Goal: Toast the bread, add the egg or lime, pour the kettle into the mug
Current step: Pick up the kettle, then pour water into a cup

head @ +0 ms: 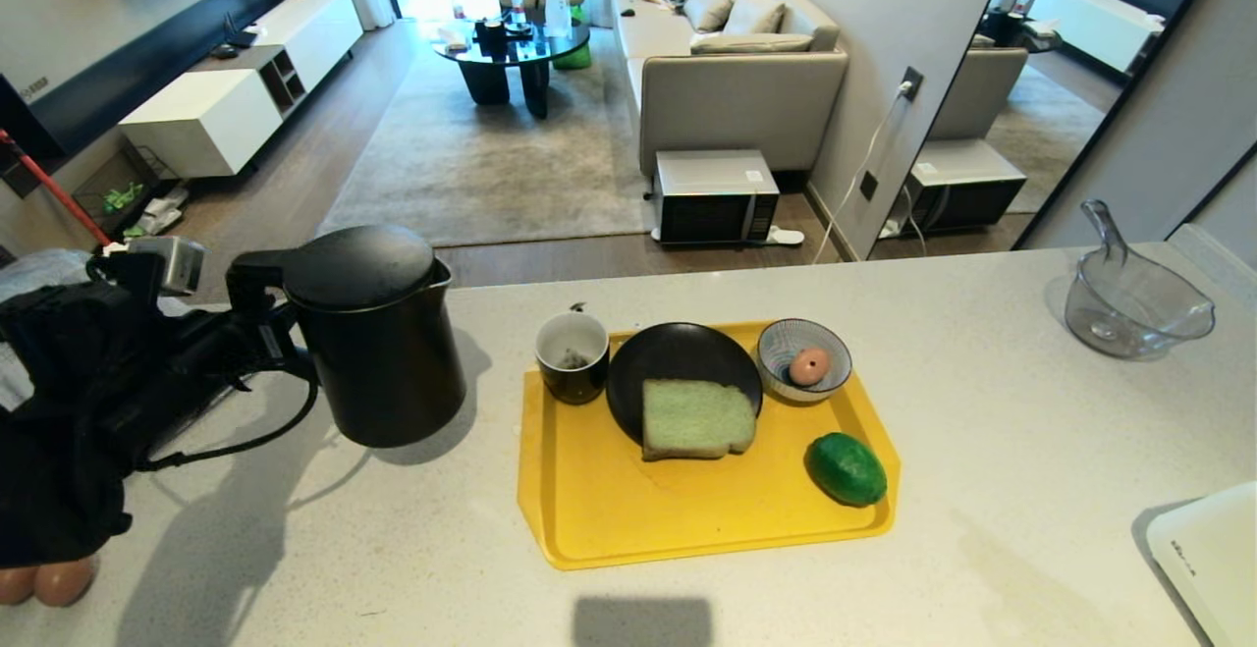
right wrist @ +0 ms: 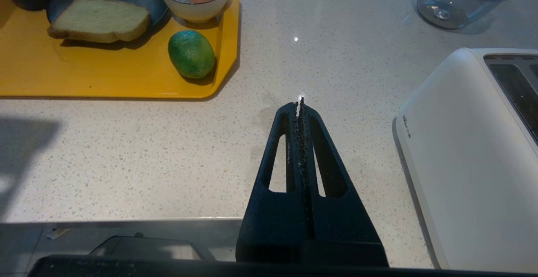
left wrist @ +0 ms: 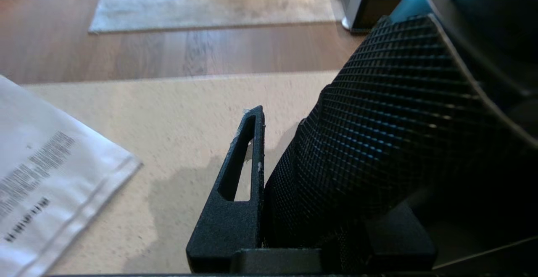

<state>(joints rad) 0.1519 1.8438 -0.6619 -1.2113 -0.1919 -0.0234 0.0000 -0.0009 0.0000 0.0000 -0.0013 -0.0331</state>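
left gripper (head: 257, 333) clamped on tall matte black kettle (head: 378, 343) by its textured handle. kettle upright, lid shut. right gripper (right wrist: 300, 100) fingers pressed together above the speckled counter (right wrist: 147, 151).

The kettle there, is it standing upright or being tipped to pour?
Upright. The kettle is held level above the counter, lid on, left of the mug, with the left gripper closed on its handle.

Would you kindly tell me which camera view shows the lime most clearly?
The right wrist view: the lime sits close and unobstructed on the yellow tray. The head view shows it smaller; the left wrist view misses it.
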